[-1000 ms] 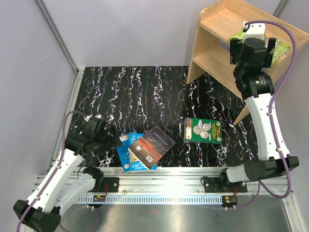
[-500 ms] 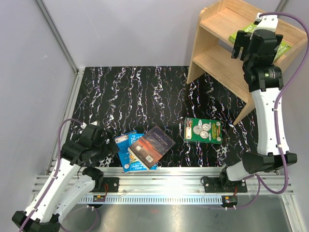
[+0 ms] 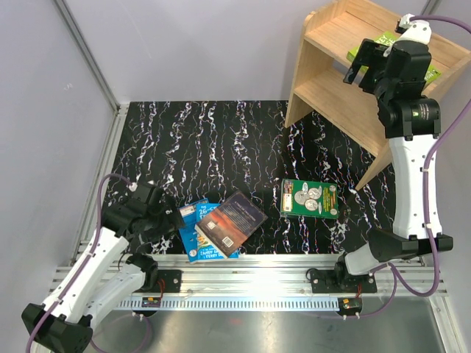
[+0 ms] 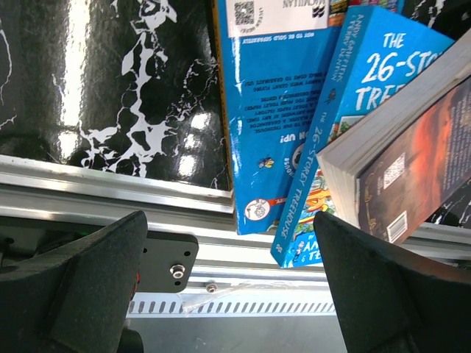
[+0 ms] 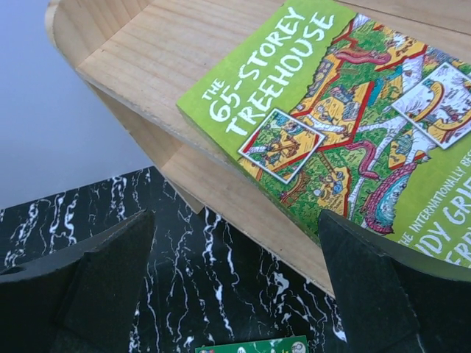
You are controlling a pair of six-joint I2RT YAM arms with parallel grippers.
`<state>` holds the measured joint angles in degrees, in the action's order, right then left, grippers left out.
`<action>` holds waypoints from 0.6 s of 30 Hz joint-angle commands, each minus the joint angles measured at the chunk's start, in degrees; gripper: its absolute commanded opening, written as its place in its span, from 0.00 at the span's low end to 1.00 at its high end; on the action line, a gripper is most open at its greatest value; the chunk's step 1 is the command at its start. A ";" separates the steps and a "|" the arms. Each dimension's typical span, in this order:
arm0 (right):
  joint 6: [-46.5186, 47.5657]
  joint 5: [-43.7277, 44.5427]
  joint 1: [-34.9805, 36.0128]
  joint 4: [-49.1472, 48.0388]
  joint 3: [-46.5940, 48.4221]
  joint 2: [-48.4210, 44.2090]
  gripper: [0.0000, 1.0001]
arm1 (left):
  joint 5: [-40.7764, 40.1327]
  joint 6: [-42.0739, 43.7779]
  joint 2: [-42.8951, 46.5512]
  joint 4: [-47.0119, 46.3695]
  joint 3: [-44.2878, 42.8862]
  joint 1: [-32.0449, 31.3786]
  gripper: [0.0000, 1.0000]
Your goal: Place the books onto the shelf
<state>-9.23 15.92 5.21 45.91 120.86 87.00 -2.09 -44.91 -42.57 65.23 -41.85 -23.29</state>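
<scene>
The wooden shelf (image 3: 329, 37) stands at the back right, and a lime green book (image 5: 331, 125) lies flat on its upper tier (image 5: 147, 44). My right gripper (image 3: 366, 71) hangs open over that tier's front edge, close to the lime book and holding nothing. On the black mat lie two blue books (image 3: 193, 235) with a dark brown-red book (image 3: 232, 218) leaning across them. A dark green book with coins (image 3: 310, 198) lies alone to their right. My left gripper (image 3: 171, 222) is open just left of the blue books (image 4: 272, 110), low over the mat's near edge.
An aluminium rail (image 3: 243, 266) runs along the near edge of the black marbled mat (image 3: 213, 140), right under my left gripper (image 4: 232, 287). Grey walls close in the left and the back. The shelf's lower tier (image 3: 335, 92) is bare wood.
My right gripper has turned and shifted slightly, still close to the lime green book on the shelf. My left arm has shifted slightly beside the blue books.
</scene>
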 commanded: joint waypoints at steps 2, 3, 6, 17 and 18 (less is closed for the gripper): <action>-3.42 -7.56 0.67 9.73 1.04 -0.08 1.00 | 1.82 1.31 -0.59 -4.14 -3.86 -0.09 0.99; -3.51 -8.44 1.20 9.38 1.22 -0.77 1.00 | 1.82 1.49 -0.59 -4.58 -4.03 0.00 0.99; -2.03 -7.41 6.79 9.28 2.01 -1.74 1.00 | 4.54 2.19 -1.29 -6.52 -4.56 0.00 0.99; -30.83 -19.49 27.92 -6.41 -32.11 -15.08 1.00 | 12.36 6.31 -10.42 -15.74 -7.98 -0.09 0.99; -36.15 -21.53 27.92 -13.67 -43.92 -19.72 1.00 | 12.89 6.67 -11.56 -16.45 -8.42 -0.09 0.99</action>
<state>-24.64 4.78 33.36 45.15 95.44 74.78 6.00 -40.84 -52.21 54.72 -46.61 -23.29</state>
